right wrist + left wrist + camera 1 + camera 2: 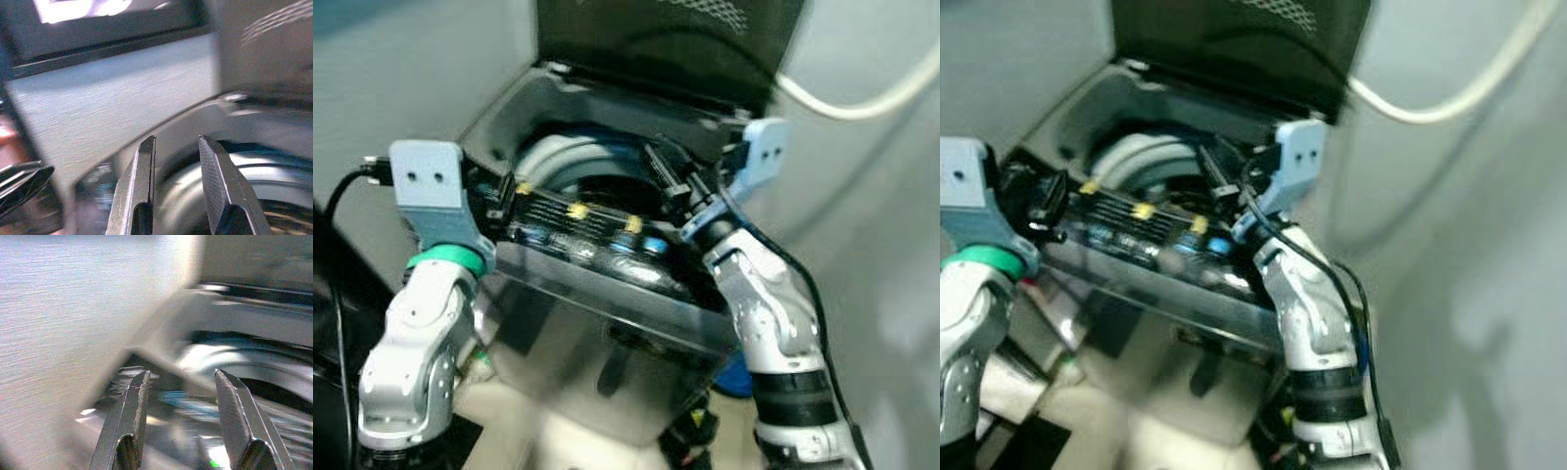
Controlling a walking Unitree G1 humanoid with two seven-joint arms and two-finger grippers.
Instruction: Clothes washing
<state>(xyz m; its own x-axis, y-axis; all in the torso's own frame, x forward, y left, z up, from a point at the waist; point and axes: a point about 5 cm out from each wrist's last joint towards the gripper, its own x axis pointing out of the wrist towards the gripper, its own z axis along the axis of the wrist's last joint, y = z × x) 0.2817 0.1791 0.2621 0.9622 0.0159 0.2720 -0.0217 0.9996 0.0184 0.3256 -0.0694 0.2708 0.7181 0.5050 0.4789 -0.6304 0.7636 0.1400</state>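
A grey top-loading washing machine stands before me with its dark lid raised. The round drum opening is dark inside behind a pale rim. My left gripper hovers over the front left corner, beside the control panel. It is open with nothing between its fingers. My right gripper reaches over the right side of the opening, fingers pointing toward the drum rim. It is open and holds nothing.
A white hose curves across the grey wall at the right. A black cable runs from my left wrist. Something blue lies on the floor by the machine's right side. Walls stand close on both sides.
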